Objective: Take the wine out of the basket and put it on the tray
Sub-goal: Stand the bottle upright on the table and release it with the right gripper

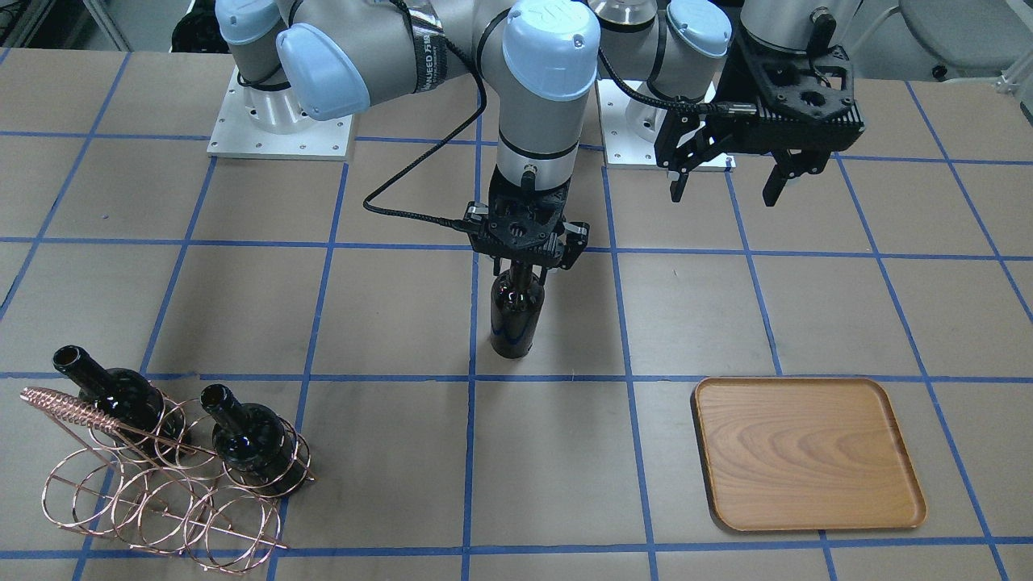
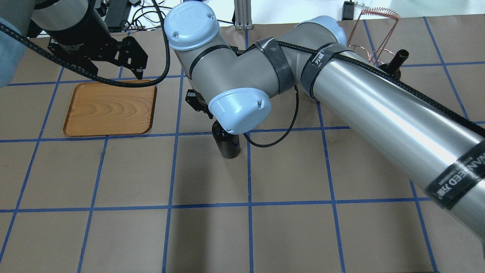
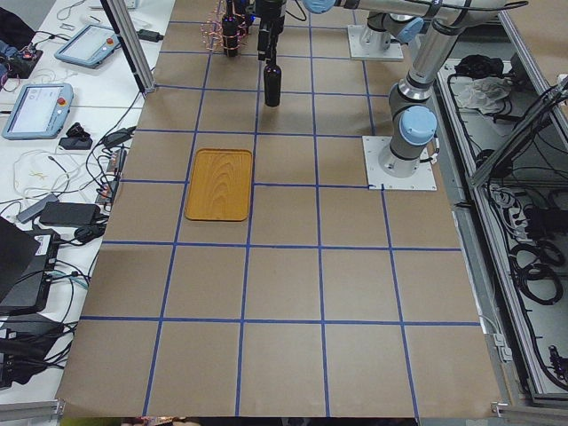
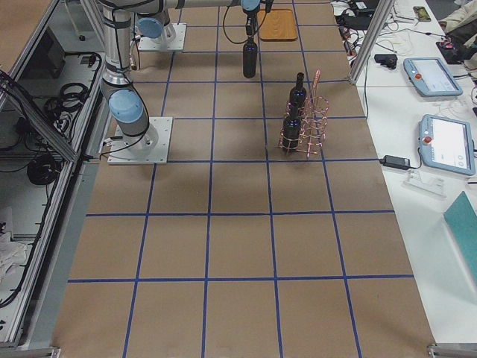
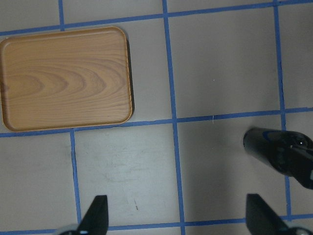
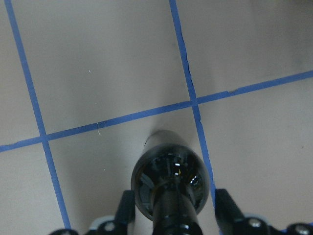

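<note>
Letting go of the wine's neck, the right gripper (image 1: 529, 260) has its fingers opening around the glass on either side. The bottle stands upright under it near mid-table, well apart from both basket and tray. Its base touches the table (image 1: 387, 323). The left gripper (image 1: 728, 187) hovers above the table on the robot-base side of the tray (image 1: 807, 452), fingers spread wide. The tray lies flat on the robot's left side. The basket (image 1: 161, 516) sits toward the robot's right end of the table, with two other bottles (image 1: 121, 395) leaning in its rings, mouths up.
</note>
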Controlling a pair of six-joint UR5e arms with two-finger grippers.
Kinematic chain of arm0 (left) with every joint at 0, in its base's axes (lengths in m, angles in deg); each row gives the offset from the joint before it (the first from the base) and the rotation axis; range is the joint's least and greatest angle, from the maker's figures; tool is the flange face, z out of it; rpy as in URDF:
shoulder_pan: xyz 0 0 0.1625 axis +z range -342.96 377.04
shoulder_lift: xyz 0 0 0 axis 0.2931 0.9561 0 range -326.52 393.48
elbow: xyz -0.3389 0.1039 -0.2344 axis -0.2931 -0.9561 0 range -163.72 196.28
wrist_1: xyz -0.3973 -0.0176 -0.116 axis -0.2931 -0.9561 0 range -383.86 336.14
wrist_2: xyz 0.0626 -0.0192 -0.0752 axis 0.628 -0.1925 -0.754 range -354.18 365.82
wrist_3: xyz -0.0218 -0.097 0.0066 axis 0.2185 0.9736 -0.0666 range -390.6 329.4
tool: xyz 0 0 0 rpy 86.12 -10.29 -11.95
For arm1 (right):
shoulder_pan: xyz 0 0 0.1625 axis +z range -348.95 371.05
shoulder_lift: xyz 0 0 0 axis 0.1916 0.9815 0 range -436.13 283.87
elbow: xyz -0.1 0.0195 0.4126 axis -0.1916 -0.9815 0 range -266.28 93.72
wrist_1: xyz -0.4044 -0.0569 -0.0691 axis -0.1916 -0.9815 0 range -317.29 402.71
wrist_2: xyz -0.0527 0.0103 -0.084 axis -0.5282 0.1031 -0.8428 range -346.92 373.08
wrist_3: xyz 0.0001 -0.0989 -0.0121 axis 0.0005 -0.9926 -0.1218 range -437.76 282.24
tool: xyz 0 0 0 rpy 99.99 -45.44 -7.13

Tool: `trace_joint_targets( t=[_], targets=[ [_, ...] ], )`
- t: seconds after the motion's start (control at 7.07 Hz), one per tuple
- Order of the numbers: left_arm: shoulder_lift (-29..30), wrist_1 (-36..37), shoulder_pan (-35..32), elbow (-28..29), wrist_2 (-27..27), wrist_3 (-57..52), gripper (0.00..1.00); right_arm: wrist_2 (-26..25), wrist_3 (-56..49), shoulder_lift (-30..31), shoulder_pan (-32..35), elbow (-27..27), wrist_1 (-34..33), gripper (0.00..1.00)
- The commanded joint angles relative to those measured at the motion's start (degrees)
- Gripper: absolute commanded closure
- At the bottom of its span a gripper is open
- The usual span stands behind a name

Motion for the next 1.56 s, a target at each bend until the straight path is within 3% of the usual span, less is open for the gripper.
trace_joint_targets(
  t=[0.0, 0.42, 0.57, 0.85, 1.42],
  targets=[
    [-0.09, -0.12, 0.06, -0.01, -0.07, 0.00, 0.00, -0.43, -8.28, 2.01, -3.45, -2.57, 0.55, 0.00],
    [0.00, -0.12, -0.12, -0.10, -0.33, 0.09, 0.00, 0.79, -32.34, 10.08, -20.29, -3.29, 11.16, 0.00],
    [0.61, -0.12, -0.38, -0.10, -0.42, 0.26, 0.00, 0.97, -35.30, 13.76, -24.70, -3.20, 15.80, 0.00],
    [2.18, 0.05, -1.95, -0.01, -0.68, 5.24, 0.00, 0.62, -37.51, 19.41, -26.41, -2.32, 20.92, 0.00],
    [9.65, 4.18, -15.20, 0.43, -2.52, 20.68, 0.00, 0.18, -39.64, 19.78, -26.32, -2.15, 20.94, 0.00]
  ],
)
